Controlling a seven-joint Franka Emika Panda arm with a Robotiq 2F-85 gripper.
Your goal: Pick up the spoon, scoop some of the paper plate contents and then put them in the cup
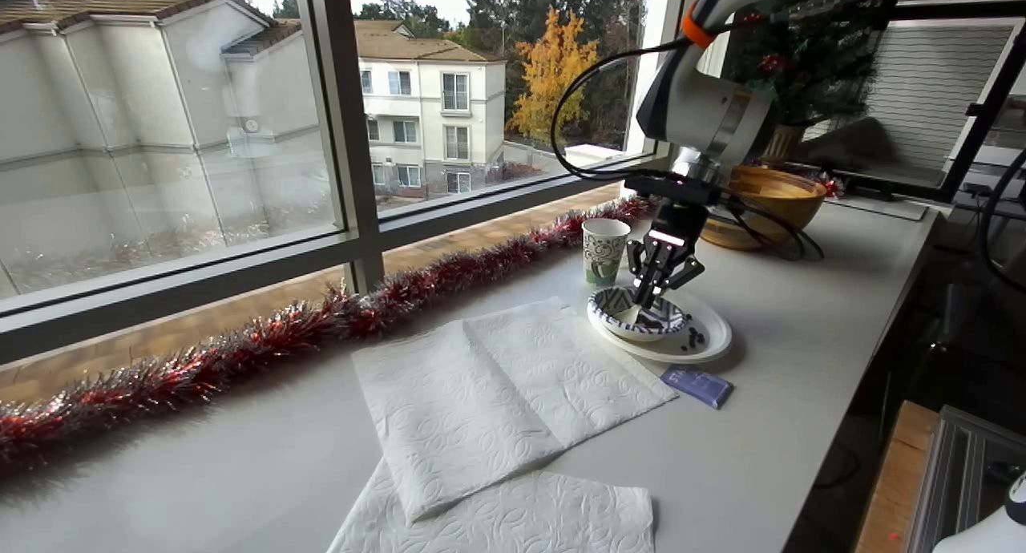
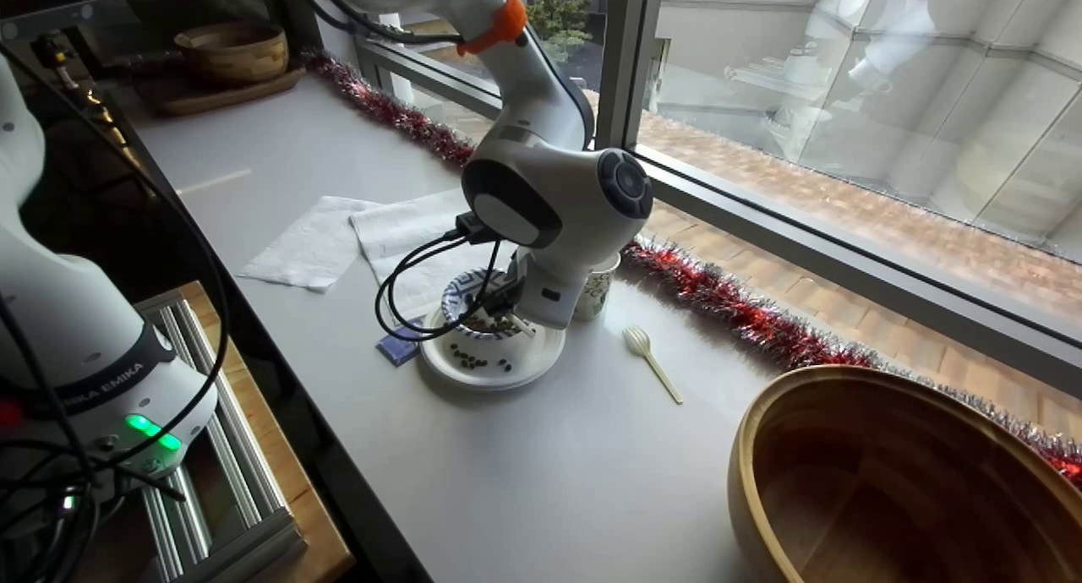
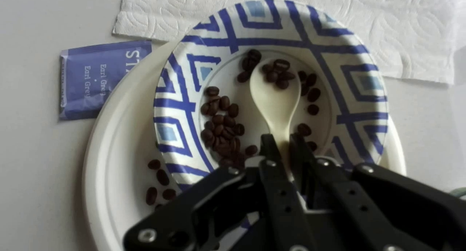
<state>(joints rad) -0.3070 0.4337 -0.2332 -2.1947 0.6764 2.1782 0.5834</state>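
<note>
My gripper (image 3: 279,143) is shut on the handle of the pale cream spoon (image 3: 275,102), low over a blue-and-white patterned paper bowl (image 3: 358,67). The spoon's head holds several dark beans at its tip; I cannot tell whether it touches the bowl's bottom. More dark beans (image 3: 220,125) lie in the bowl on both sides of the spoon. The bowl sits on a round white paper plate (image 3: 109,152), where several loose beans lie. In an exterior view my gripper (image 1: 645,296) points down into the bowl. The patterned paper cup (image 1: 605,252) stands upright beside the plate, toward the window.
A pale fork (image 2: 651,363) lies on the table near the cup. A purple tea packet (image 1: 699,385) lies beside the plate. White paper towels (image 1: 513,385) spread next to it. A wooden bowl (image 2: 752,498) stands farther along. Red-silver tinsel (image 1: 449,284) runs along the window.
</note>
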